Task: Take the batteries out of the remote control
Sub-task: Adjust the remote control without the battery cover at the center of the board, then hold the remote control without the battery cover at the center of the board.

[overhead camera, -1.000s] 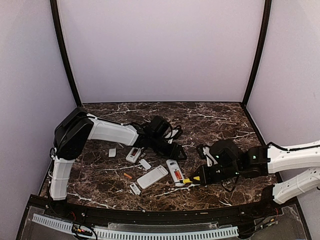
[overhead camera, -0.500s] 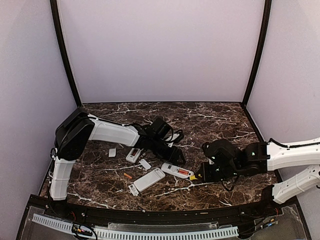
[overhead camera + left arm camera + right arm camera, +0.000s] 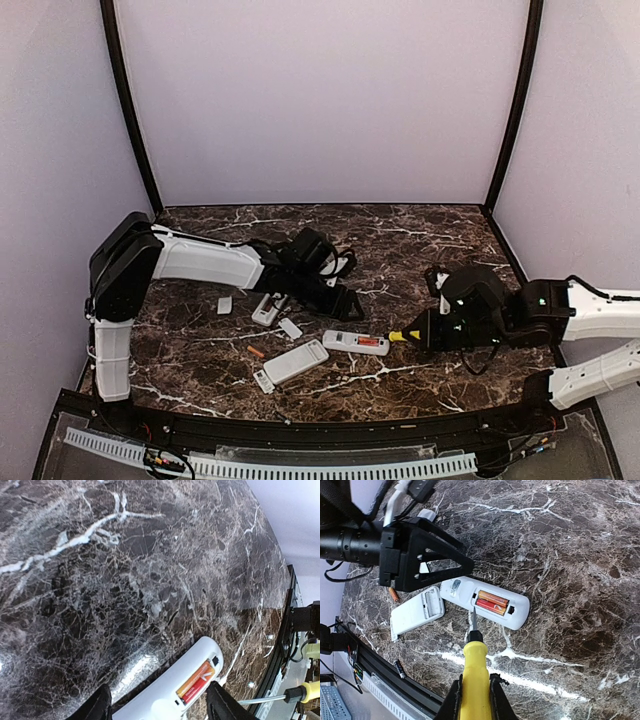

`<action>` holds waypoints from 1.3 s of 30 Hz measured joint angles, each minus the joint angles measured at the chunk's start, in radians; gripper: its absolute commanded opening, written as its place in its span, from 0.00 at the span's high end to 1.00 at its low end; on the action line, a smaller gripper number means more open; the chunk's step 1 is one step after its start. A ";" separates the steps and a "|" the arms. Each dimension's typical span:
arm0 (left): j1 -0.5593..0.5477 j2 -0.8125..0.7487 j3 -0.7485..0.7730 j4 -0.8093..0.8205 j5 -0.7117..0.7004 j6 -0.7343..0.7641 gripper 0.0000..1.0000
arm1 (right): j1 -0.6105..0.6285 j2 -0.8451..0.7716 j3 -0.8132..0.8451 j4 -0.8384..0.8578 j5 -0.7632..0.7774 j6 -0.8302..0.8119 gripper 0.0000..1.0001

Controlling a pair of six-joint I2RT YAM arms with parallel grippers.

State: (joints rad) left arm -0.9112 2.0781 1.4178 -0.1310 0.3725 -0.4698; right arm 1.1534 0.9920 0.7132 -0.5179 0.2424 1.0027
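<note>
2 batteries (image 3: 491,603) in the remote (image 3: 456,589), just beyond screwdriver (image 3: 476,665) in right hand (image 3: 475,694).

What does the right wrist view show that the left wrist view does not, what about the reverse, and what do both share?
Only the right wrist view: a second white remote with an empty-looking bay, a loose battery near it, and the right tool shut on the screwdriver. Only the left wrist view: the wall at the right side of the table. Both: both fingers of the left tool, standing apart, the open remote with its batteries inside, the screwdriver's yellow handle, the marble table.
</note>
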 measured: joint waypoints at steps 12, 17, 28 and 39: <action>-0.001 -0.122 -0.172 0.029 -0.055 -0.145 0.41 | -0.129 0.013 0.000 -0.013 -0.067 -0.100 1.00; -0.001 -0.125 -0.214 0.032 -0.061 -0.181 0.45 | -0.132 0.039 0.000 -0.028 -0.083 -0.110 1.00; -0.002 -0.130 -0.231 0.056 -0.059 -0.211 0.52 | -0.132 0.066 0.009 -0.066 -0.089 -0.105 1.00; -0.002 -0.130 -0.249 0.051 -0.060 -0.212 0.54 | -0.132 0.076 0.013 -0.064 -0.097 -0.084 1.00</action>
State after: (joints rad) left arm -0.9127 1.9480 1.1687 -0.0795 0.3122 -0.6819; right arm 1.0218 1.0679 0.7261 -0.5816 0.1455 0.9184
